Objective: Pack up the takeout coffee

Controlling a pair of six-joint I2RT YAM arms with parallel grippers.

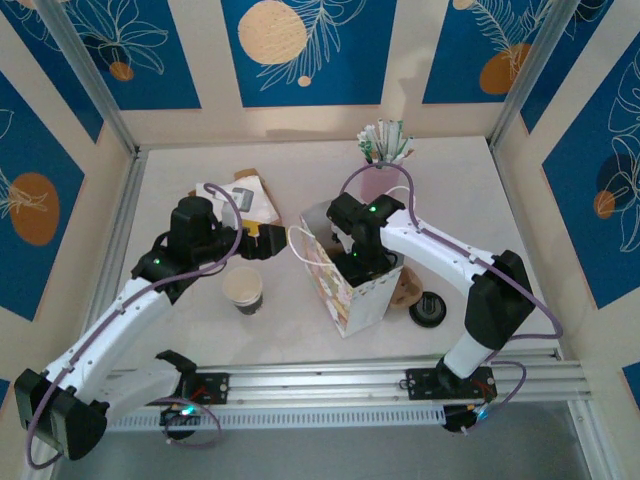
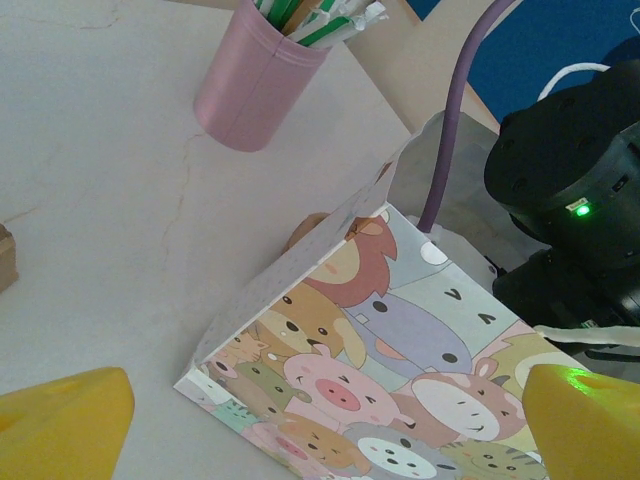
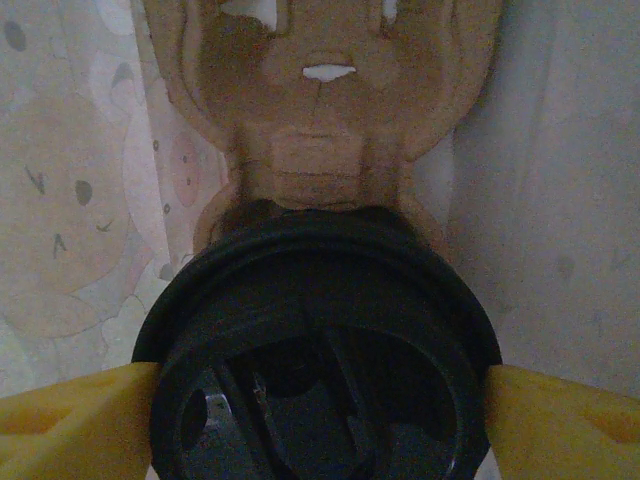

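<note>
Currently the right gripper (image 1: 362,262) is letting go of the takeout coffee (image 3: 320,350) at its black lid rim, inside the cartoon-print paper bag (image 1: 345,298) near the tabletop's near edge. I judge the cup light, crushable and its lid liable to pop, so the stiff rim is the sound hold. The bag walls crowd it and brown cardboard (image 3: 320,120) sits just ahead. The left gripper (image 1: 263,243), jaws released, hovers beside the bag. A pink straw holder (image 2: 255,85) stands toward the far edge, well apart.
</note>
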